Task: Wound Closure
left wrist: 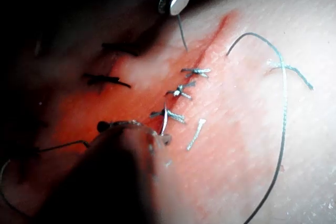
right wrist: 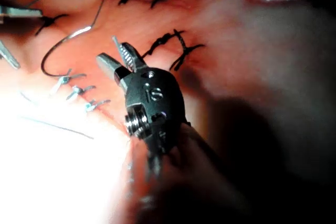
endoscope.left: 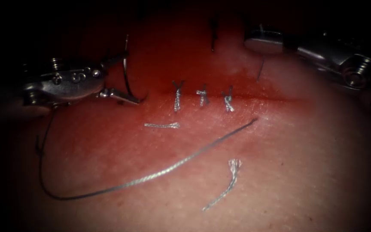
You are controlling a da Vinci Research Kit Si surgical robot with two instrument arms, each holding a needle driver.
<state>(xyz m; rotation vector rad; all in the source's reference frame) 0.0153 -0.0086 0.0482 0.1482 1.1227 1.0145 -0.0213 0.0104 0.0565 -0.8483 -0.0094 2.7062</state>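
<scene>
The tissue [endoscope.left: 280, 172] carries a cut [endoscope.left: 271, 98] running across, closed by three stitches [endoscope.left: 202, 97]. My left tool [endoscope.left: 132, 78] stands at the cut's left end with its jaws spread wide and nothing clamped. The curved needle [endoscope.left: 126, 73] stands upright between those jaws, its lower end at the tissue by the lower jaw; whether it is in the tissue I cannot tell. Its long thread [endoscope.left: 168, 171] loops over the near tissue. My right tool [endoscope.left: 249, 43] hovers beyond the cut's right part, and its jaws [right wrist: 106, 47] are apart and hold nothing.
Two cut ends of thread [endoscope.left: 162, 125] [endoscope.left: 226, 185] lie loose on the near tissue. A short dark thread end [endoscope.left: 260, 68] rises under the right tool. Older dark stitches [right wrist: 173, 45] sit beyond the cut. Red fluid stains the tissue around the stitches.
</scene>
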